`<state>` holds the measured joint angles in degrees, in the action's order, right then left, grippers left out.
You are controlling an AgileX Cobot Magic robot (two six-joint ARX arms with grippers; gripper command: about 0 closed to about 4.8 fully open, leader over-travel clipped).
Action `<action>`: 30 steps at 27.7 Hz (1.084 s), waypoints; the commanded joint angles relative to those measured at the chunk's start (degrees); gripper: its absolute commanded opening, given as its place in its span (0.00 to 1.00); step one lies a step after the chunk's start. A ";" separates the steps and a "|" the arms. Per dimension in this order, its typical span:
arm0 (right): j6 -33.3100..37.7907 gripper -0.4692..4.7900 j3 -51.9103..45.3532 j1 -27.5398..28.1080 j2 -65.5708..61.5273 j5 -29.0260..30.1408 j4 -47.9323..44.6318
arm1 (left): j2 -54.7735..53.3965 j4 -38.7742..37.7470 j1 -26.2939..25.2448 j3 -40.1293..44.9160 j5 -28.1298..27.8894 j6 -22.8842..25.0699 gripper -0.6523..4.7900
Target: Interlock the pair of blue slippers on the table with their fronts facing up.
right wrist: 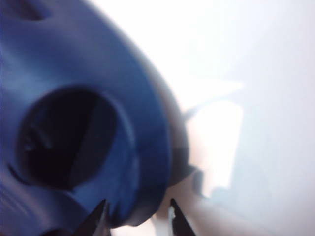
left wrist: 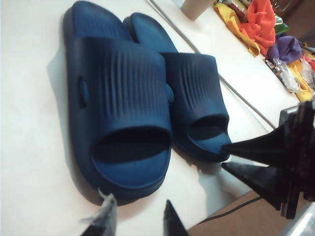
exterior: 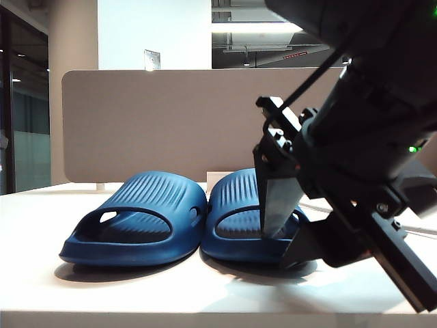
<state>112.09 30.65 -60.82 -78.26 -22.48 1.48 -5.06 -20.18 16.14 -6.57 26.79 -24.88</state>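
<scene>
Judging from how things lie, you have hardly begun: the two dark navy-blue moulded foam slippers, the left one [exterior: 136,219] and the right one [exterior: 247,219], sit flat and side by side on the broad white worktop [exterior: 41,273], soles down, touching or nearly so along their inner edges, neither lifted nor fitted into the other. All of the interlocking is left to do.

Your left gripper [left wrist: 135,216] hovers apart from the pair, near the open end of the nearer slipper, its fingers released and holding nothing. Your right gripper [right wrist: 138,216] is down at the right slipper's outer edge, fingers spread to either side of the rim; whether they press on it you cannot tell.

Behind the pair stands an upright grey-brown divider panel [exterior: 171,116]. A heap of bright cloths [left wrist: 261,24] and a pale cup [left wrist: 196,7] lie well apart, and nothing blocks the slippers.
</scene>
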 commanded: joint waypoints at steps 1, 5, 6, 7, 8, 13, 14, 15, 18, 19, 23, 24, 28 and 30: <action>1.55 0.38 0.20 -0.02 -0.66 -0.57 -0.59 | 0.02 2.03 0.00 -0.15 0.15 0.48 0.34; 2.14 0.38 0.20 0.00 -1.53 -1.20 -0.92 | 0.02 3.02 0.00 -0.15 0.44 0.48 0.34; 2.16 0.38 0.20 0.00 -1.53 -1.42 -0.92 | 0.02 3.08 0.00 -0.15 0.44 0.48 0.34; 2.16 0.38 0.20 0.00 -1.57 -1.90 -0.92 | 0.02 3.10 0.00 -0.15 0.44 0.48 0.34; 2.14 0.38 0.20 0.00 -1.62 -2.36 -0.92 | 0.02 3.13 0.00 -0.15 0.44 0.48 0.34; 2.14 0.38 0.20 0.11 -1.68 -4.50 -0.96 | 0.02 3.13 0.00 -0.15 0.46 0.48 0.34; 2.14 0.38 0.20 0.11 -1.88 -4.63 -1.14 | 0.02 3.15 0.00 -0.15 0.44 0.48 0.34; 2.14 0.38 0.20 0.22 -1.90 -4.68 -1.20 | 0.02 3.15 0.00 -0.15 0.44 0.48 0.34; 2.10 0.38 0.20 0.74 -2.73 -4.55 -2.21 | 0.02 3.15 0.00 -0.15 0.46 0.48 0.34; 2.12 0.38 0.20 0.83 -3.10 -4.55 -2.75 | 0.02 3.15 0.00 -0.15 0.48 0.48 0.34; 2.10 0.38 0.20 1.31 -4.76 -4.20 -5.01 | 0.02 3.23 0.00 -0.15 1.84 0.92 0.34; 2.10 0.38 0.20 1.36 -5.22 -4.15 -5.68 | 0.02 3.19 0.00 -0.15 1.95 0.94 0.34; 2.10 0.38 0.20 1.36 -6.34 -4.20 -6.45 | 0.02 3.17 0.00 -0.13 1.95 0.92 0.34; 2.08 0.36 0.20 1.36 -6.58 -4.26 -6.40 | 0.02 3.15 0.00 -0.13 1.95 0.90 0.34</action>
<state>114.19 30.89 -59.44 -84.60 -26.89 -5.67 -5.06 -17.78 16.14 -6.55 28.38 -24.23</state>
